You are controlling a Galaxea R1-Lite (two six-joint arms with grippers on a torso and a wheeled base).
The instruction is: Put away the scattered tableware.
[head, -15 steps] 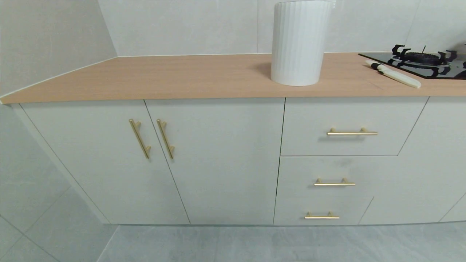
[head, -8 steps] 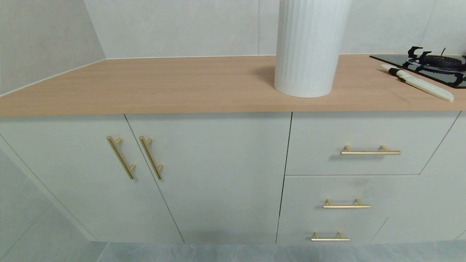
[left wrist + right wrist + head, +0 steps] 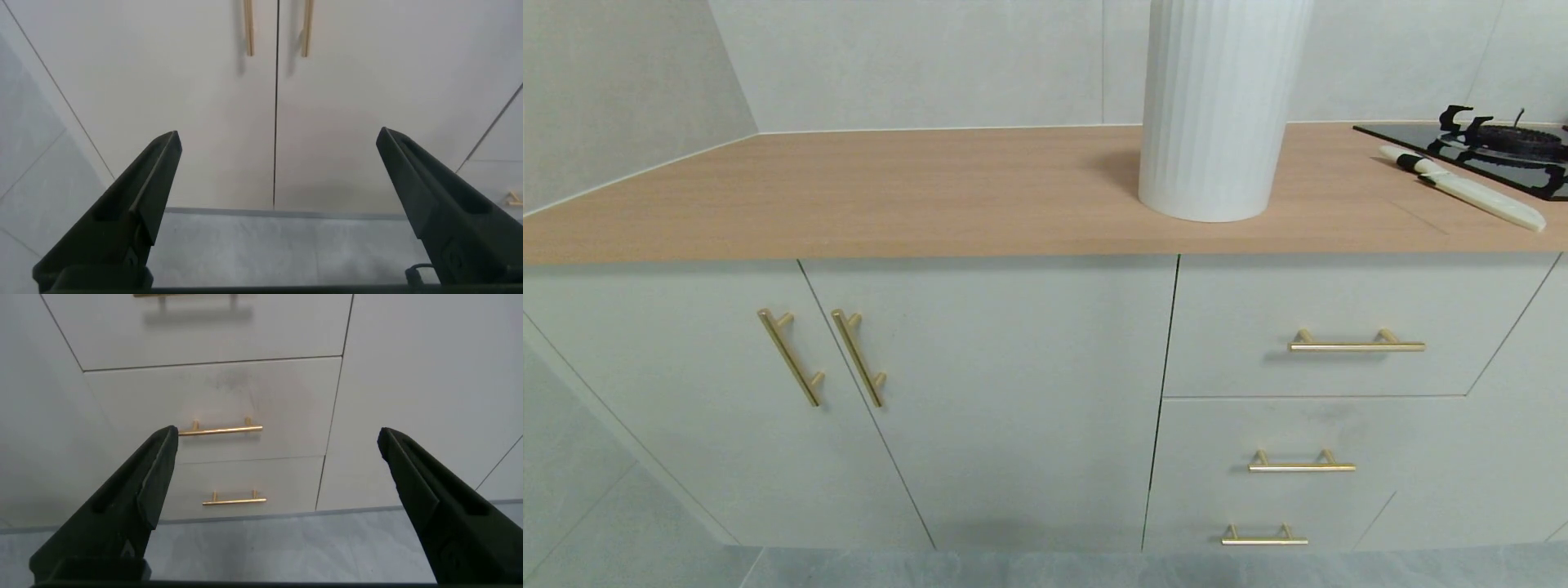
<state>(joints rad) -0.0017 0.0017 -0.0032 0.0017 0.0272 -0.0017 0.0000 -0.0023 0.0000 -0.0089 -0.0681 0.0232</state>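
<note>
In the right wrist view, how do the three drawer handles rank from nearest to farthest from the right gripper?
From the right gripper:
1. top drawer handle, highest, looks largest.
2. middle drawer handle, below it.
3. bottom drawer handle, lowest, near the floor, looks smallest.

I see a light wood-grain countertop [image 3: 890, 188] over pale grey cabinet doors [image 3: 1013, 408] with slanted brass bar handles [image 3: 858, 359]. Three brass-handled drawers [image 3: 1258, 302] right of them, black glass gas hob [image 3: 1494, 157] far right.

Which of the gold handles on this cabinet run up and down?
The pair of door handles at the left; the three drawer handles run level.
</note>
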